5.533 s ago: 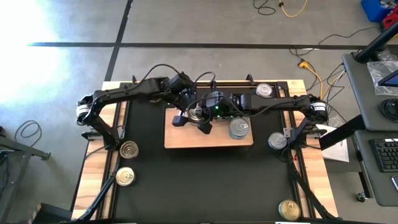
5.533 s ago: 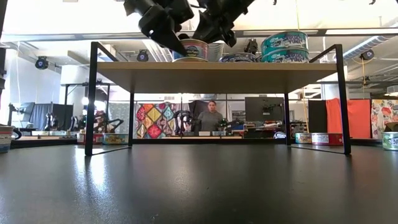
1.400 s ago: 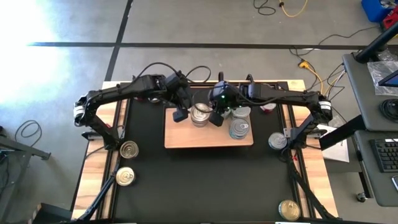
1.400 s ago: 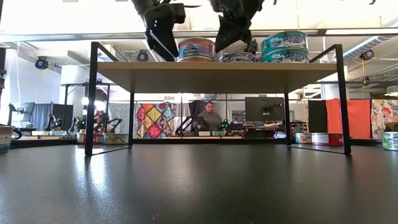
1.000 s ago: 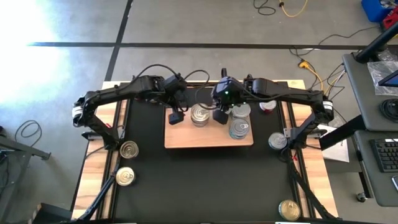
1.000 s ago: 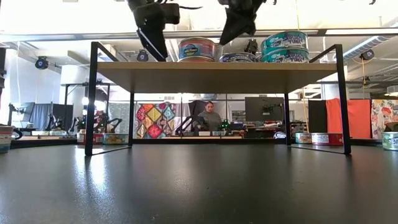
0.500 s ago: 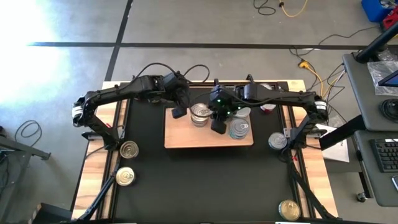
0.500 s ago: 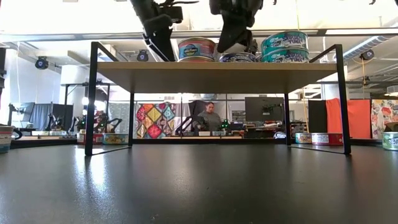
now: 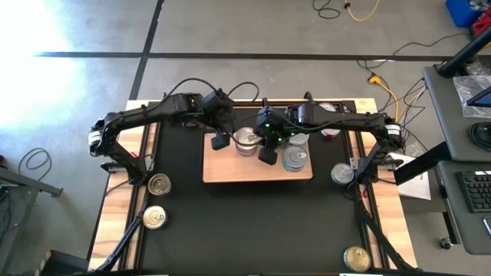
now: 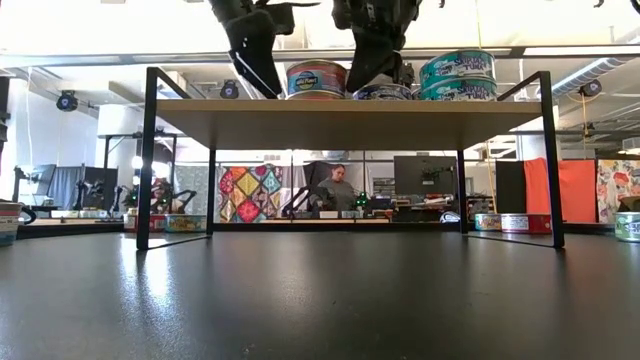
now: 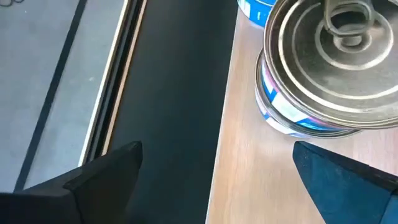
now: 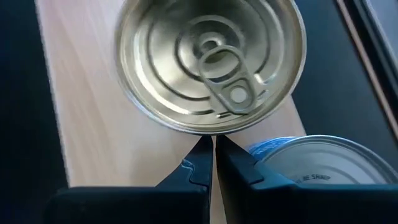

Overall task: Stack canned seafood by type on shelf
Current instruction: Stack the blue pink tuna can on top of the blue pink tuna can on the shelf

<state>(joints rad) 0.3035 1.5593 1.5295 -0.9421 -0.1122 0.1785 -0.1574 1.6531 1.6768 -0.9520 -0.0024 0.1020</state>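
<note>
Shelf [image 9: 230,172]: centre frame, carries tins [image 9: 246,140].
Left gripper [image 9: 220,140]: open, empty.
Right gripper [image 9: 266,156]: closed, empty.

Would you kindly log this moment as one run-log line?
left gripper: open, empty, beside red-labelled round tin | right gripper: shut, empty, tips at that tin's rim | tin: on light-wood shelf

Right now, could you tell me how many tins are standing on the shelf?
5: two stacked tins near the shelf's middle, a single tin beside them, and two stacked teal tins toward its right. The arms may hide others.
</note>
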